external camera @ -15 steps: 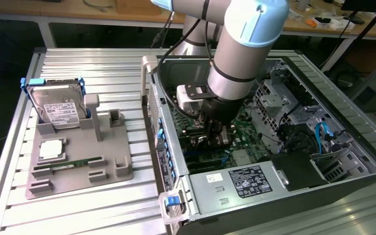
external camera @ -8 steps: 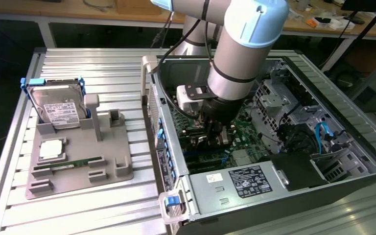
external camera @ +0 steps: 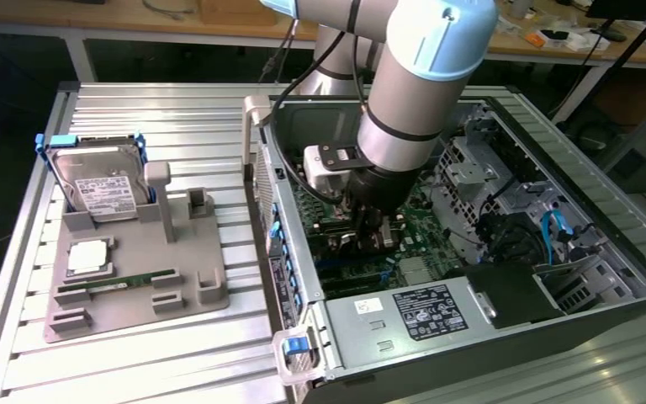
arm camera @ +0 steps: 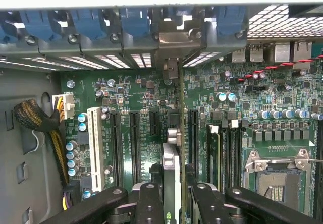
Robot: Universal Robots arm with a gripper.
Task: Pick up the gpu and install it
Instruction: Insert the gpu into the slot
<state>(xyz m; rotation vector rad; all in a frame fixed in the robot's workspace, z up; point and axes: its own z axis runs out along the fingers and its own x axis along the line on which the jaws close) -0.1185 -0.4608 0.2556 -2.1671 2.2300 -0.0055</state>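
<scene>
A robot arm (external camera: 413,93) reaches down into an open computer case (external camera: 592,181) lying on its side on a ribbed metal table (external camera: 166,109). In the exterior view the arm's thick wrist covers most of the gripper (external camera: 370,240), and the gpu beneath it cannot be picked out among the dark parts. The wrist view is plainer. There the gripper (arm camera: 176,191) shows as black fingers (arm camera: 150,204) cut off by the picture's edge. The gpu (arm camera: 171,166) is seen edge-on, a thin dark card with a silver block. It runs from between the fingers away to its metal bracket (arm camera: 174,37) at the case's rear wall. Whether its lower edge sits fully in a slot cannot be told. Room is tight: long black slots (arm camera: 135,143) on the motherboard (arm camera: 242,98) lie just beside the card on both sides, with a white slot (arm camera: 94,148) further off. A row of blue latches (arm camera: 86,22) lines the rear wall, and a braided cable bundle (arm camera: 35,118) sits near the case's side. The processor socket (arm camera: 275,176) lies well apart. The fingers press on the card from both faces, pinching it upright. On the exterior view's left, outside the case, a grey holder (external camera: 132,316) carries a hard drive (external camera: 98,189) and a green memory stick (external camera: 121,284).
</scene>
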